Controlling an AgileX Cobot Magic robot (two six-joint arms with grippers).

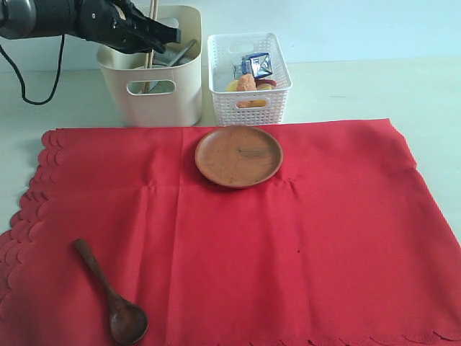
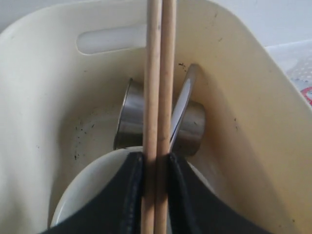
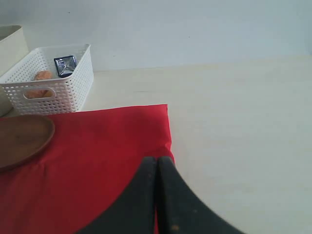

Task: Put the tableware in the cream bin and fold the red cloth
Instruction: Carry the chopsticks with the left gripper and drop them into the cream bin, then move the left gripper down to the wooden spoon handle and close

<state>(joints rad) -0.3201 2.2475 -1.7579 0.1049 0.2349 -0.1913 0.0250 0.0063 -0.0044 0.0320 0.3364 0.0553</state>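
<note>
Over the cream bin [image 1: 162,97] my left gripper [image 1: 169,34] is shut on the pair of wooden chopsticks [image 2: 160,73], which point down into the bin. Inside the bin lie the steel cup [image 2: 192,126], the silver knife [image 2: 181,105] and the white bowl [image 2: 92,183]. The round brown plate [image 1: 238,156] sits at the far middle of the red cloth [image 1: 288,238], which lies spread flat. The dark wooden spoon [image 1: 112,295] rests at the cloth's near left. My right gripper [image 3: 157,160] is shut and empty off toward the cloth's near right; the exterior view does not show it.
A white lattice basket [image 1: 248,79] with food items and a small carton stands right of the bin, just behind the cloth. The pale table [image 3: 243,122] stretches bare to the right of the cloth. The left arm's cable hangs at the far left.
</note>
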